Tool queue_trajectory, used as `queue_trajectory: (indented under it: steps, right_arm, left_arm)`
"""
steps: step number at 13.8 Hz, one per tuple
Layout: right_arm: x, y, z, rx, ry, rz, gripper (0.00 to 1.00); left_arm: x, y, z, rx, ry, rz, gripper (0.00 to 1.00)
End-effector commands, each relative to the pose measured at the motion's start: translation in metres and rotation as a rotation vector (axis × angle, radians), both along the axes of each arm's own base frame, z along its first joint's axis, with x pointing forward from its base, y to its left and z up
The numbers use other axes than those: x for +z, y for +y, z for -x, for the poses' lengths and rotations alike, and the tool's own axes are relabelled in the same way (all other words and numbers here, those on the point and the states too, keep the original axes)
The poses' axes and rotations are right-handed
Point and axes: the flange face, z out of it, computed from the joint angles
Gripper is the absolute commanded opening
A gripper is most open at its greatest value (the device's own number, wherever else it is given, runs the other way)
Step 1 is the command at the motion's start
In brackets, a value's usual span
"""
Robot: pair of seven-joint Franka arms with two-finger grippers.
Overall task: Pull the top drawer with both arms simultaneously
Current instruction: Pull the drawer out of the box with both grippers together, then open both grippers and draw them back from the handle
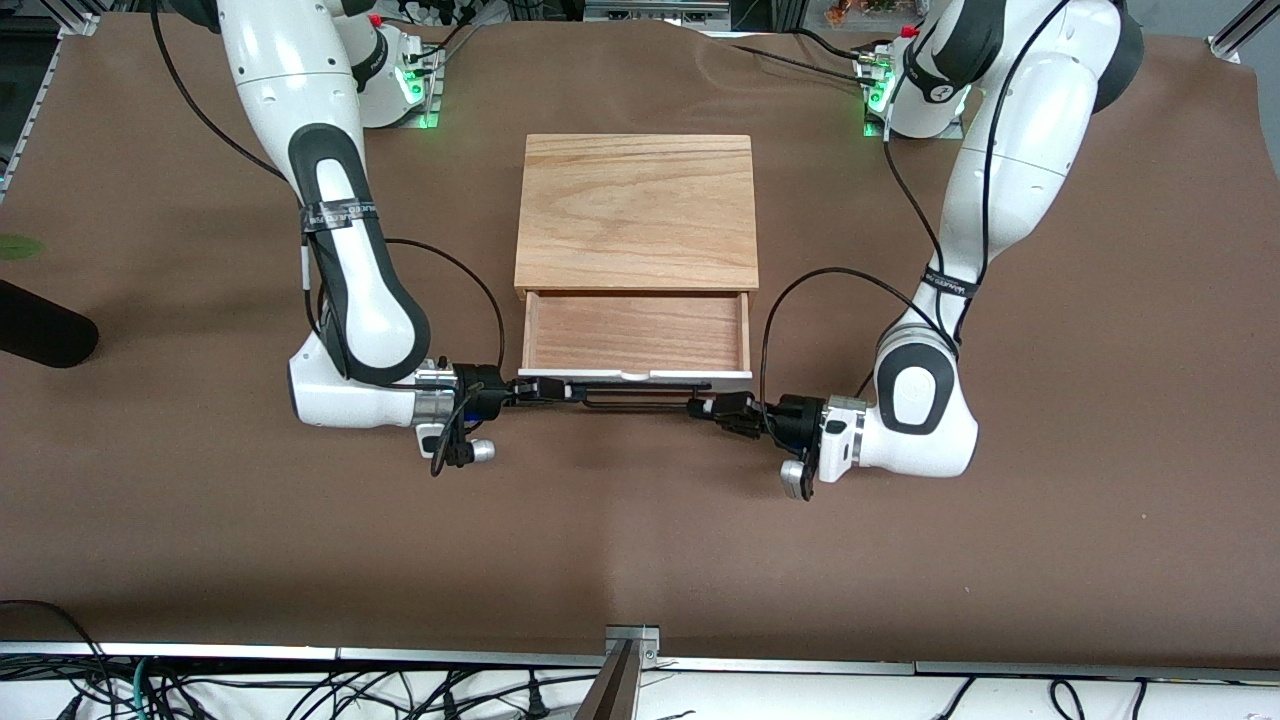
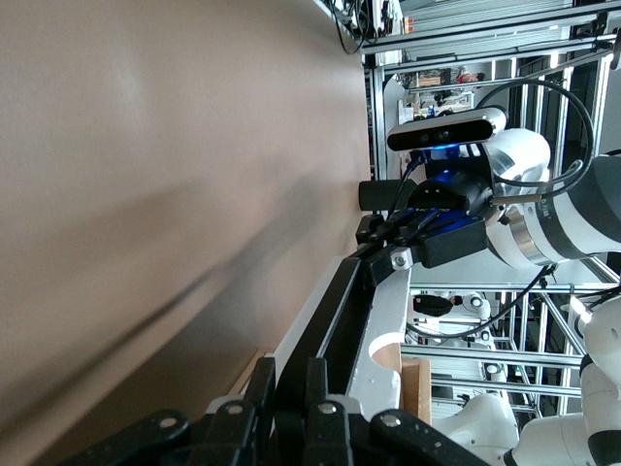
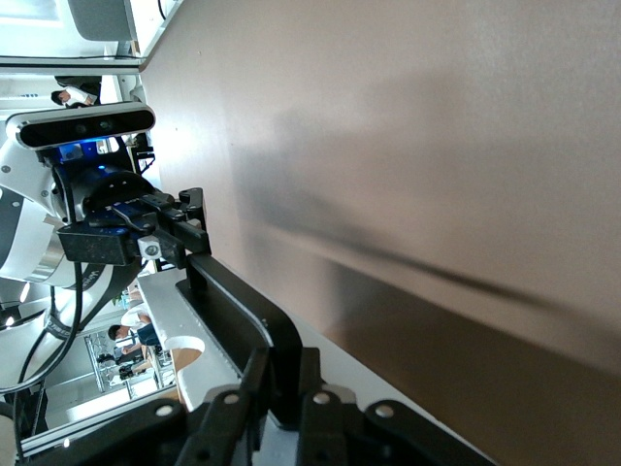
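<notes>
The top drawer (image 1: 636,333) stands well out of its oak-topped box (image 1: 637,210), light-wood tray bare, its white front panel (image 1: 634,375) just above my two grippers and its black bar handle (image 1: 630,398) spanning between them. My right gripper (image 1: 535,389) is clamped on the handle's end toward the right arm's side, my left gripper (image 1: 712,407) on the other end; both wrist views show fingers (image 2: 312,388) pinching the bar (image 3: 238,316). To pull well, I judge both arms must draw toward the front camera at the same pace, keeping the bar level so the tray does not skew and bind. The only writing is a small band label on each forearm (image 1: 340,213), too small to read.
</notes>
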Motion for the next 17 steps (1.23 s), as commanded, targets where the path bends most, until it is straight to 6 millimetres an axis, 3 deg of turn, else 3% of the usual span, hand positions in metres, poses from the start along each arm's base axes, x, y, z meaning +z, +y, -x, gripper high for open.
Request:
queue_trajectory:
  steps: [1,7,10,11,12,13,14,15,17]
  right_arm:
    - [-0.004,0.005,-0.002,0.027,0.033,0.015,0.0]
    - [0.004,0.005,-0.017,0.014,0.041,0.015,0.0]
    - [0.013,-0.01,-0.02,0.054,0.038,0.041,0.0]
    - [0.019,-0.015,-0.022,0.064,0.041,0.028,0.05]
    - [0.028,-0.018,-0.026,0.075,0.033,0.018,0.1]
    - [0.034,-0.026,-0.031,0.081,0.025,0.022,0.22]
    - [0.04,-0.031,-0.033,0.088,0.016,0.029,0.5]
    - [0.045,-0.036,-0.036,0.092,0.005,0.043,1.0]
    - [0.059,-0.042,-0.039,0.112,-0.021,0.079,1.0]
  left_arm:
    - [0.006,0.014,-0.03,0.075,-0.01,0.027,0.07]
    - [0.005,0.021,-0.041,0.092,-0.016,0.031,0.06]
    - [0.005,0.021,-0.041,0.092,-0.016,0.031,0.07]
    - [0.005,0.021,-0.041,0.092,-0.016,0.031,0.11]
    - [0.005,0.021,-0.041,0.092,-0.014,0.031,0.29]
    - [0.004,0.022,-0.041,0.097,-0.004,0.03,0.43]
    - [0.005,0.022,-0.041,0.099,0.003,0.029,0.66]
    - [0.005,0.022,-0.041,0.099,0.003,0.028,1.0]
    - [0.006,0.022,-0.041,0.1,0.005,0.029,1.0]
